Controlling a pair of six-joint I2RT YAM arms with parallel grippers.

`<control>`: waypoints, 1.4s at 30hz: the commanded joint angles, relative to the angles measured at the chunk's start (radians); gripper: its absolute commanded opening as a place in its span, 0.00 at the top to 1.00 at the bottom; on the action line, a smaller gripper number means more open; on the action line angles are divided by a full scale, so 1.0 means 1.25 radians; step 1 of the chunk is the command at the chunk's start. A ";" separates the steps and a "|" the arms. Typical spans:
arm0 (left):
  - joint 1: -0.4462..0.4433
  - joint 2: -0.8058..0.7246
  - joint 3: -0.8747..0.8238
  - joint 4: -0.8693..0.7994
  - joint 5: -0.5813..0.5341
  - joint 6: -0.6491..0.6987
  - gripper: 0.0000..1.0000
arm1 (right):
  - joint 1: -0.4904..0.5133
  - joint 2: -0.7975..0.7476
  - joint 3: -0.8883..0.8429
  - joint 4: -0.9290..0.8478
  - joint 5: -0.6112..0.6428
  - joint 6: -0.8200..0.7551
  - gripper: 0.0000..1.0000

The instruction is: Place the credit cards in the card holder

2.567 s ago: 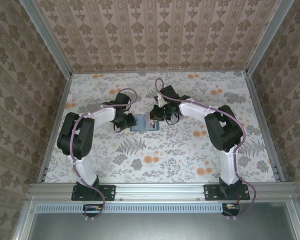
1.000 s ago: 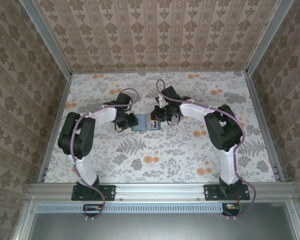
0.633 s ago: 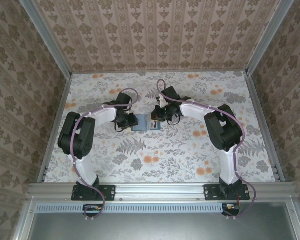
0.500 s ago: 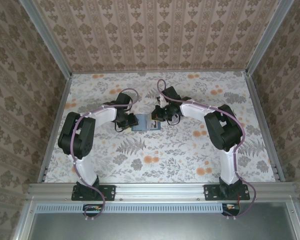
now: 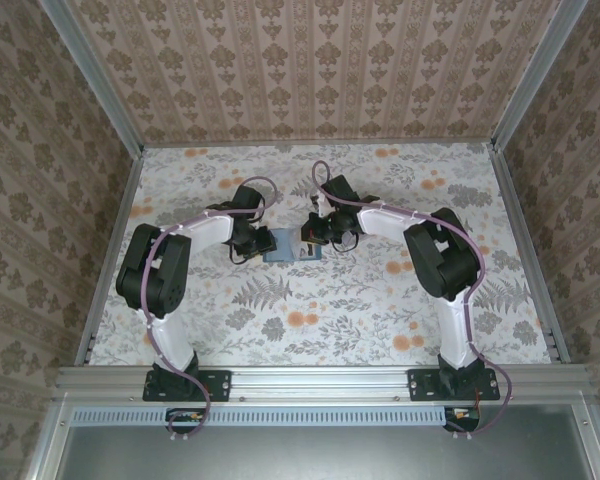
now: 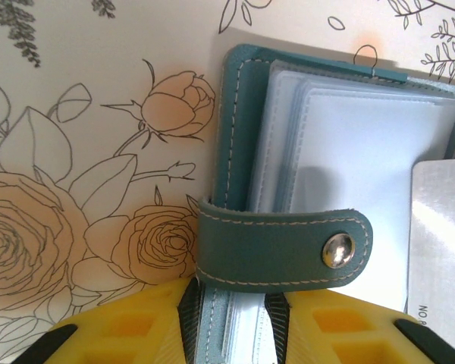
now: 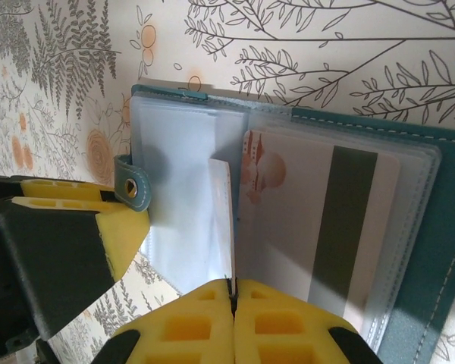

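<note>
The small flat teal-blue folding card holder [image 5: 288,247] lies open near the middle of the flowery bench [image 5: 330,310]. My left end effector [image 6: 229,303] is clamped on its left edge. My right end effector [image 7: 233,292] pinches a thin white plastic credit card [image 7: 223,220], standing on edge over the clear pockets [image 7: 178,189]. A pale card with a dark stripe [image 7: 318,227] sits in the right-hand pocket.

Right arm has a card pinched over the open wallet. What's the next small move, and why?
Probably tilt the right gripper and slide its white card into the empty clear sleeve. The card stands on edge at the fold of the card holder, not yet inserted, while the left gripper clamps the holder's edge.
</note>
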 commanded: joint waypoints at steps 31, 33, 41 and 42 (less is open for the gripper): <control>-0.015 0.037 0.031 -0.011 0.025 -0.006 0.66 | -0.025 -0.078 -0.095 0.089 -0.006 0.041 0.93; -0.015 0.040 0.033 -0.008 0.026 -0.006 0.66 | -0.027 -0.087 -0.098 0.084 -0.017 0.036 0.93; -0.015 0.039 0.033 -0.015 0.024 -0.003 0.66 | -0.023 -0.034 -0.074 0.122 -0.079 0.066 0.93; -0.015 0.039 0.033 -0.015 0.023 -0.004 0.66 | -0.022 -0.027 -0.068 0.118 -0.084 0.066 0.93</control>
